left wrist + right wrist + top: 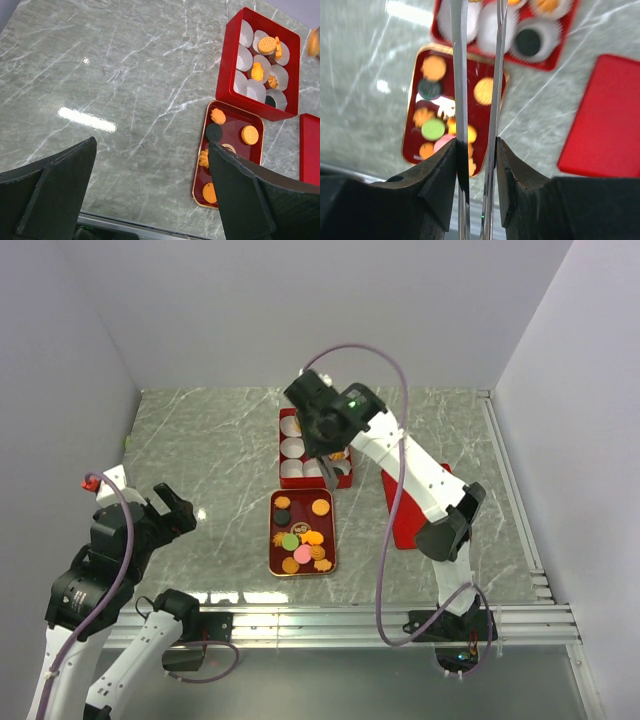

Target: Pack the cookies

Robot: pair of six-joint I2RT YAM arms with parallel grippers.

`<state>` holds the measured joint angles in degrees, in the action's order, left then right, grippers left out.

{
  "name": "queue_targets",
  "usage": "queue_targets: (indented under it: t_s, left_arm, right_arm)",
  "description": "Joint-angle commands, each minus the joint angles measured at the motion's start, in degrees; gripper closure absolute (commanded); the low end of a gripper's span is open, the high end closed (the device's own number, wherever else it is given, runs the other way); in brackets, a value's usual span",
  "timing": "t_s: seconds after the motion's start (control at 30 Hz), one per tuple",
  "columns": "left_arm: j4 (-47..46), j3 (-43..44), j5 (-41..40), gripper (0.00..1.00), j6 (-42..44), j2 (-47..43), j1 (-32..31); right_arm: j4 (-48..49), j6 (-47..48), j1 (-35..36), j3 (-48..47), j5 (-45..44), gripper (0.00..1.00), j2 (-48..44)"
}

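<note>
Several cookies, mostly orange with a green, a pink and a dark one, lie on a small red tray. The left wrist view shows a few more cookies in the white paper cups of the red box. My right gripper hangs over that box, shut on metal tongs. The tong blades run up from the right gripper toward the box, and their tips are cut off. A dark cookie sits in one cup. My left gripper is open and empty, left of the tray.
A flat red lid lies right of the tray, under the right arm, and shows at the right wrist view's edge as the lid. The box stands just behind the tray. Grey marble table stretches to the left; walls close in on both sides.
</note>
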<state>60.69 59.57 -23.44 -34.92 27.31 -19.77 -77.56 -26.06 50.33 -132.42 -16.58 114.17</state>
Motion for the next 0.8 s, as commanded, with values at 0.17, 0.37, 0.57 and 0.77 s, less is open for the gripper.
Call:
queue_targets:
  t_s: [0.17,0.37,0.57,0.77]
  left_arm:
    - [-1.45,0.19,0.15,0.01,1.08,1.78,-0.27]
    - [-1.45,0.11,0.33,0.01,1.34,2.4,-0.36]
    - [-1.45,-0.07,-0.38,0.01,0.9,2.13,-0.71]
    - [-1.27,0.02,-0.64,0.01,0.73,2.48,-0.71]
  right_arm:
    - [5.9,2.6,-5.31,-7.52,5.05,0.64,3.52]
    - [12.95,1.28,-9.97,-7.05,11.47,0.65,5.53]
    - [16.73,1.1,-12.36,-8.73,16.13,0.64,9.57]
    - [19.37,1.72,-13.06,-8.91,17.81,0.64,13.09]
